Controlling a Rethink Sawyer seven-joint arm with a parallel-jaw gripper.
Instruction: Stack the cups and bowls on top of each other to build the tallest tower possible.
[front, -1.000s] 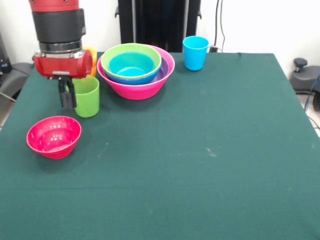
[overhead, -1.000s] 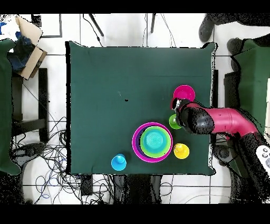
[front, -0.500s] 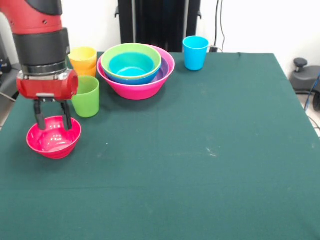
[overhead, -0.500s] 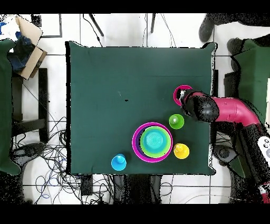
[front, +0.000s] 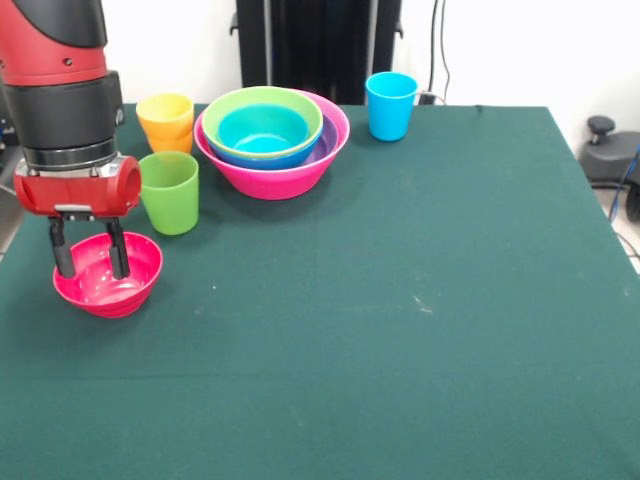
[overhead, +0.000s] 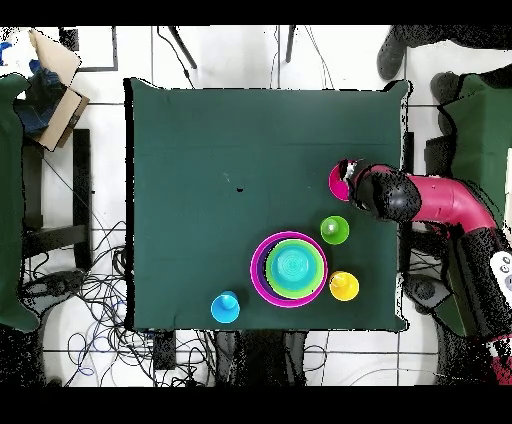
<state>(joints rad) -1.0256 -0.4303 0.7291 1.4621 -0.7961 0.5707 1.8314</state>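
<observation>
The hand (front: 91, 262) hung open and empty, its fingers reaching into the red-pink bowl (front: 108, 273) directly beneath; the tower (front: 272, 140) lay well off past the green cup (front: 171, 192).

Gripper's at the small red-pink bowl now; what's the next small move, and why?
Probably shift the gripper slightly right over the red-pink bowl. It is open with its tips down inside the bowl, close to the rim, and the bowl sits apart from the nested pile.

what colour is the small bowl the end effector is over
Red-pink. The small bowl sits under the open end effector, clearest in the front view.
</observation>
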